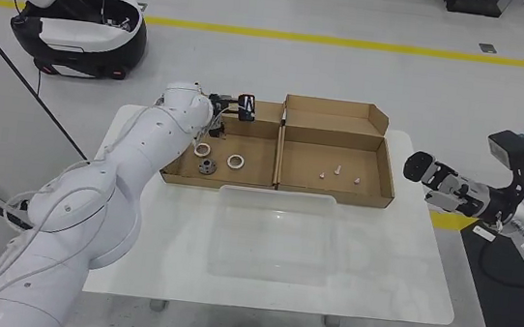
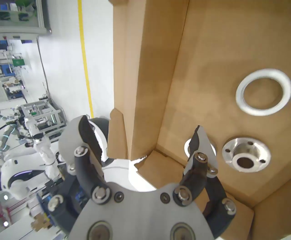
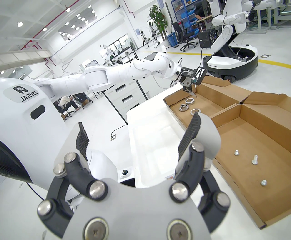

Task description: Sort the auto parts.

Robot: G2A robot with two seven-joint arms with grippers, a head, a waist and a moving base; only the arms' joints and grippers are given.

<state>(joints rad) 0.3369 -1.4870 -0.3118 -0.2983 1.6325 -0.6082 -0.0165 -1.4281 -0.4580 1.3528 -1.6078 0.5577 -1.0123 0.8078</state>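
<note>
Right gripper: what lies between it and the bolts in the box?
In the top view, only a strip of bare white table, the box wall and bare cardboard floor lie between the right gripper and the bolts.

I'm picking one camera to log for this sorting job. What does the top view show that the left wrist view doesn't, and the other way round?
Top view's extras: three small bolts in the right box, the clear bin nearer the robot, and the right gripper beyond the table's right edge. Left wrist view's extras: the flange's small holes up close, and the left gripper's open fingers with the left box's wall between them. Shared: the left box, the flange and two rings.
</note>
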